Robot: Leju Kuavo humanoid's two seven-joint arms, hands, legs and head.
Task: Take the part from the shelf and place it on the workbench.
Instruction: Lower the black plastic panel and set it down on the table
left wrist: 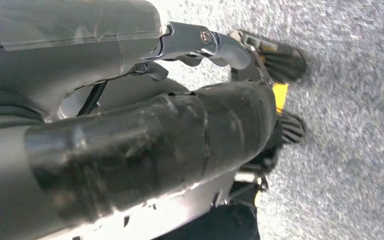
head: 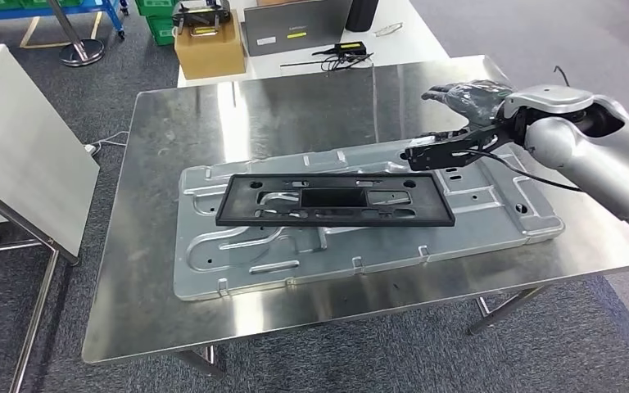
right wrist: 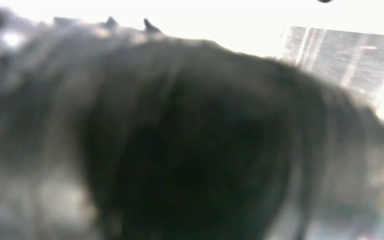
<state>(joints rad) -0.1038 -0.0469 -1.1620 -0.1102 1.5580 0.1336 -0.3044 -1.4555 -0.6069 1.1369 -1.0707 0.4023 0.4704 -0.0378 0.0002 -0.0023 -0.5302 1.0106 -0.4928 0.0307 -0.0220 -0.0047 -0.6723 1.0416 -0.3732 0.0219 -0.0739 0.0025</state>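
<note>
The black rectangular frame part [head: 334,201] lies flat on a large stamped silver metal panel [head: 237,262], which rests on the steel workbench [head: 164,147]. My right hand [head: 465,94] hovers over the bench's far right, just beyond the part's right end. Its fingers are stretched out, it holds nothing and it is not touching the part. The right wrist view is blurred, with that hand [right wrist: 180,145] as a dark mass and a strip of bright bench behind it. My left hand [left wrist: 145,135] hangs over grey carpet, holding nothing.
Behind the bench stands a white table [head: 409,37] carrying a cardboard box [head: 209,45], a grey case [head: 295,29] and cables. A white panel on a metal frame [head: 16,155] stands to the left. Grey carpet surrounds the bench.
</note>
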